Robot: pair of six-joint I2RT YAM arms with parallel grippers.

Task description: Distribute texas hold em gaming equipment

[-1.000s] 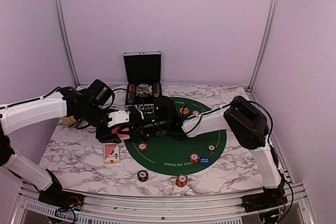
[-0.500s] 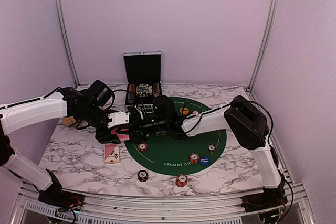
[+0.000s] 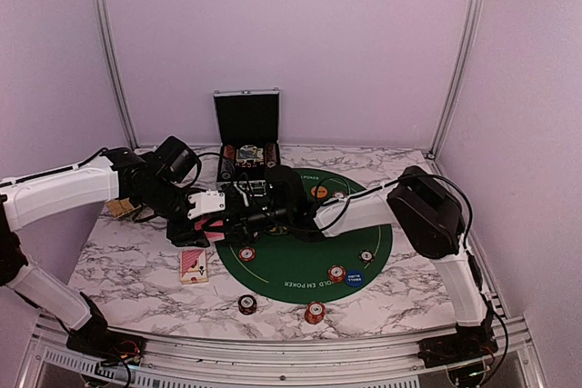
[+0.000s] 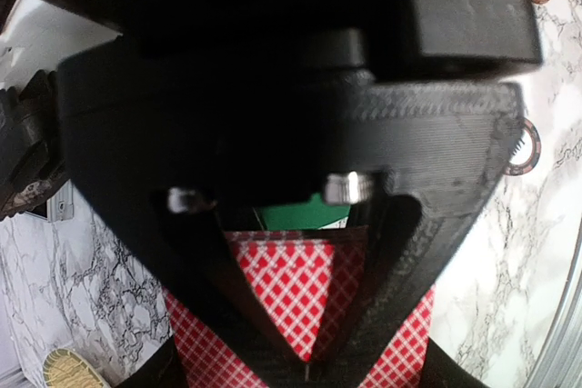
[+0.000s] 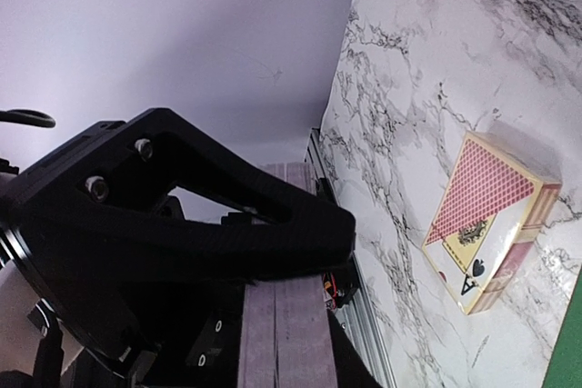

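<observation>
Cards (image 4: 305,297), red-white lattice backs, seemingly stacked.

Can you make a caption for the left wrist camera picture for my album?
Left end effector pinching red-checked playing cards over the marble table, poker chips nearby.

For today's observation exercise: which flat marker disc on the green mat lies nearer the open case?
The orange disc, at the far edge of the mat; the blue disc sits at its near side.
</observation>
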